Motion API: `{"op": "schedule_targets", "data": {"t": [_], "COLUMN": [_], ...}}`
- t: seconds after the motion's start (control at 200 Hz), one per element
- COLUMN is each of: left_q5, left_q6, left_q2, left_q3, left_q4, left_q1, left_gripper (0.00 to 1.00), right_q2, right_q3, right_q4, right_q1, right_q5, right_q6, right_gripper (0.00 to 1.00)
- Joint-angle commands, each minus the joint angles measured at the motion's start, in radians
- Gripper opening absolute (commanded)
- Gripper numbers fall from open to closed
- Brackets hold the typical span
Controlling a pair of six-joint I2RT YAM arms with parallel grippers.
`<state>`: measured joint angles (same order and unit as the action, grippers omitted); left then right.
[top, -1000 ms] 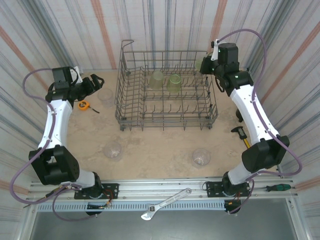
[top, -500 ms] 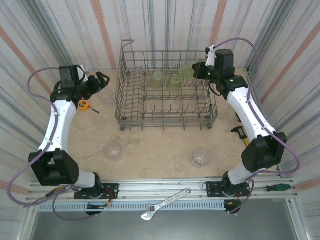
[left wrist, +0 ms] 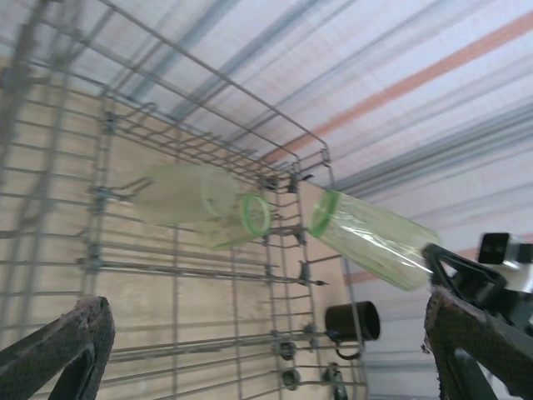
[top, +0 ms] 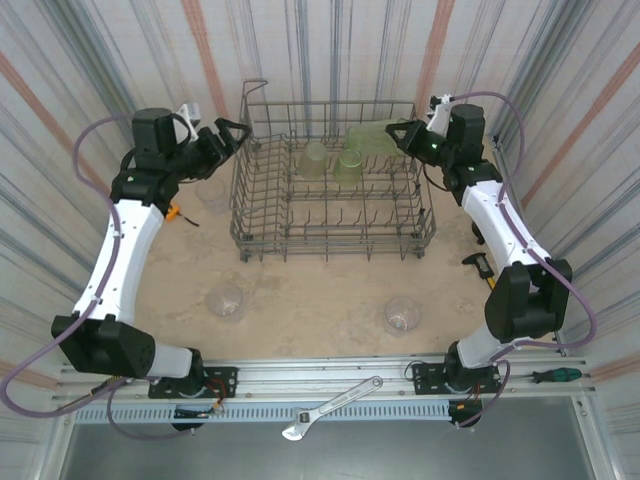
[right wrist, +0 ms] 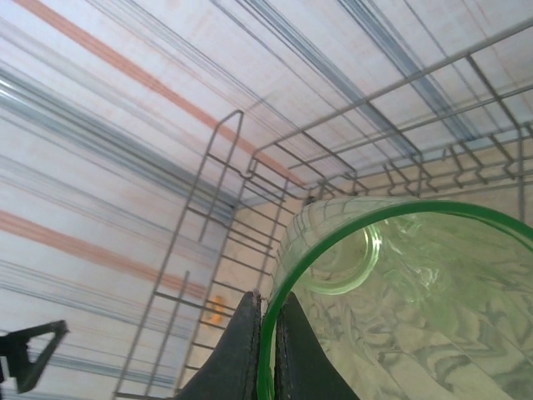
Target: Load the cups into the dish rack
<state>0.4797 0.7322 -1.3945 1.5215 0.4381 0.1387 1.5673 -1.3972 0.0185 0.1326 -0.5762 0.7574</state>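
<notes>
Striped walls (top: 100, 60) surround the table (top: 320, 290). From above, a yellow-green cup (top: 370, 137) is held over the dish rack (top: 240, 200) by the right gripper (top: 400, 135). It should be lowered mouth-down beside the racked cups (top: 315, 158) before release. Since earlier, it has been carried inward from the corner. From the left wrist, the left gripper (left wrist: 266, 346) is seen spread, empty. From the right wrist, the cup's rim is seen pinched.

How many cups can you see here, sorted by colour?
Yellow-green cups: 3
Clear cups: 3
Black cup: 1
Total: 7
</notes>
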Motion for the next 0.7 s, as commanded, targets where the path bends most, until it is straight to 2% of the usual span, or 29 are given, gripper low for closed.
{"op": "schedule_targets", "data": {"t": [0.0,0.18,0.291,0.696], "left_q5": [0.009,0.025,-0.003,0.043], "left_q6": [0.055,0.124,0.173,0.506], "left_q2": [-0.055,-0.159,-0.204,-0.353], "left_q3": [0.060,0.120,0.121,0.058], "left_q4": [-0.067,-0.156,-0.216,-0.553], "left_q1": [0.059,0.135,0.170,0.198], "left_gripper": [0.99,0.99,0.99,0.99], "right_q2": [-0.004,-0.002,-0.006,-0.041], "right_q3": [0.015,0.074,0.110,0.231], "right_q4": [0.159,0.303,0.376,0.636], "right_q1": [-0.004,-0.015,-0.014,-0.020], "right_q5": [-0.095,-0.144,-0.165,-0.178], "right_q6": [0.116,0.229,0.279,0.468], "right_gripper": [0.00,0.00,0.00,0.00]}}
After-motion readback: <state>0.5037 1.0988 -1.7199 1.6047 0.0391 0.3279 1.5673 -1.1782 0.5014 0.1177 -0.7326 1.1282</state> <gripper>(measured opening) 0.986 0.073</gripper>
